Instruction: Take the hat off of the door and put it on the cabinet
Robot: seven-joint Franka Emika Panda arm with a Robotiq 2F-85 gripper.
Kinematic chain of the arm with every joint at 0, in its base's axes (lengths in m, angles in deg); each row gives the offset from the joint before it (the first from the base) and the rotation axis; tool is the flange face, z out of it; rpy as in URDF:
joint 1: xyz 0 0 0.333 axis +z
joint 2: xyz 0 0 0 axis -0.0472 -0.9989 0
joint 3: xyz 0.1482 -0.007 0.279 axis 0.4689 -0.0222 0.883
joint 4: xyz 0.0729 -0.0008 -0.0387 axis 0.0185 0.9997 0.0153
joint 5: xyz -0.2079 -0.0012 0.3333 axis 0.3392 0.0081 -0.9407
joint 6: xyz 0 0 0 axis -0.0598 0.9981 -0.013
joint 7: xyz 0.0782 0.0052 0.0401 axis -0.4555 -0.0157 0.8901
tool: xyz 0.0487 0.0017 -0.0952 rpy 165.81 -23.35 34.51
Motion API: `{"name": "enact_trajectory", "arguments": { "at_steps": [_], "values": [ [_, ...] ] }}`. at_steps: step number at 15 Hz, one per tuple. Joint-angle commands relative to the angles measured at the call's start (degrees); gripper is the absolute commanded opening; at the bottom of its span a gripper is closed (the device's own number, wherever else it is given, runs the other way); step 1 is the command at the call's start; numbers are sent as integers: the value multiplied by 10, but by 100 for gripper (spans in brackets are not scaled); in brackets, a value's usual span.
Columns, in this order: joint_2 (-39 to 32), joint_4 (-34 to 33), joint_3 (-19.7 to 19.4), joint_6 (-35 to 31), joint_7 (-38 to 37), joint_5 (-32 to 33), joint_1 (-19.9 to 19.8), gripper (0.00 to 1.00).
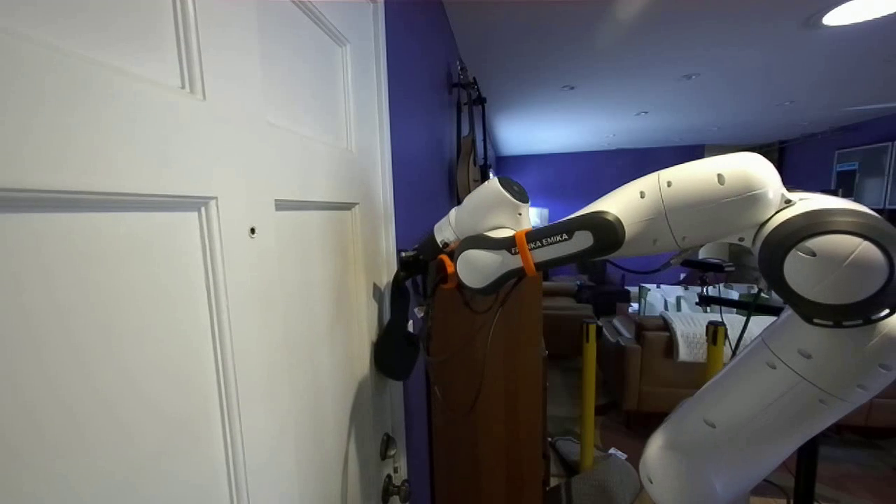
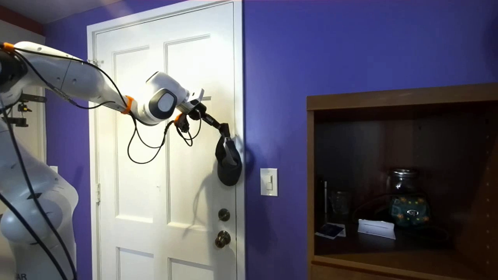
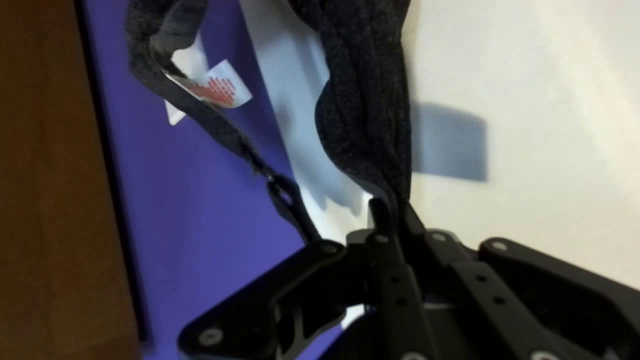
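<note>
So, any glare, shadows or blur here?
In an exterior view, the ceiling light glares; in an exterior view, shadows mark the door below the hat and the cabinet looks dim inside; in the wrist view, the red-printed tag is too blurred to read.

This is a sitting room in a home. In an exterior view, brown padded seats (image 1: 665, 383) stand around four o'clock, a pale patterned throw (image 1: 689, 339) lying over one. A recessed light (image 1: 857, 11) glows in the ceiling (image 1: 588, 70) at two o'clock. Just past twelve, something shaped like a guitar (image 1: 467, 168) hangs by the purple wall (image 1: 420, 112), though too dim to be sure. In an exterior view, the panelled white door (image 2: 161, 179) has a household knob (image 2: 223, 239), with a light switch (image 2: 269, 182) at one o'clock from it. Between three and four o'clock, the wooden cabinet (image 2: 400, 96) holds a flowered bag (image 2: 410, 210), with a lidded jar (image 2: 404, 179) at twelve o'clock from it.
</note>
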Motion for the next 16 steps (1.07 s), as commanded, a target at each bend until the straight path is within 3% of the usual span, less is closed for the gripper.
{"name": "enact_trajectory", "arguments": {
  "at_steps": [1,3,4,9,10,16],
  "values": [
    [-5,-28,-3,-8,-28,25,-49,2],
    [-3,-36,5,-6,-43,30,-76,2],
    [-1,-22,-12,-1,-18,20,-47,6],
    [-2,-28,-9,-1,-26,23,-60,6],
    [-2,-28,-8,-1,-27,23,-60,2],
    [-45,-99,15,-27,-87,57,-178,2]
  ]
}}
